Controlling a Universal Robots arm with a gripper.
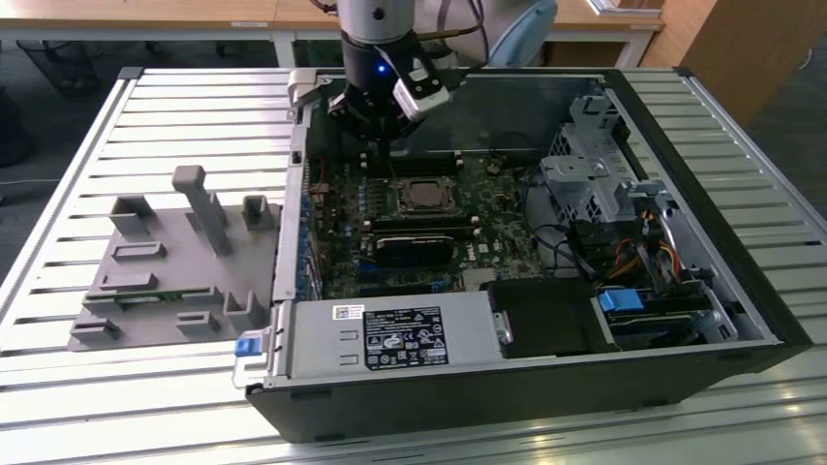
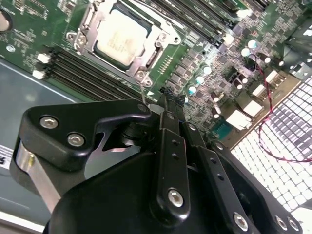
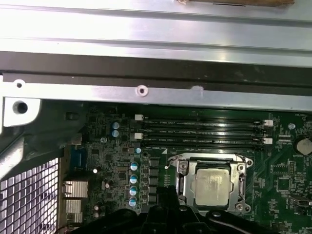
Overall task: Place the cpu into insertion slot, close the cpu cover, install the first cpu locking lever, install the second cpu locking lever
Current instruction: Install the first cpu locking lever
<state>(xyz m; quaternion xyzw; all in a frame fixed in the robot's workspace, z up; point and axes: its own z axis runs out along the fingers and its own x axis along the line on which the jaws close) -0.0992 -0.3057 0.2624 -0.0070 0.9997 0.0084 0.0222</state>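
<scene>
The cpu lies flat in the insertion slot, pale metal top up, also seen as the cpu in the first wrist view. The silvery cpu cover is folded down around it. From the socket's corner a thin wire locking lever sticks out toward my fingers. My gripper hovers over the green board beside the socket, shut, with nothing seen between the tips. In the exterior view the gripper hangs just behind the socket. I cannot tell whether the tips touch the lever.
The open computer case lies on a slatted table. Memory slots run beside the socket, below the case wall. A drive cage and power supply crowd the case. A grey fixture block sits at the exterior view's left.
</scene>
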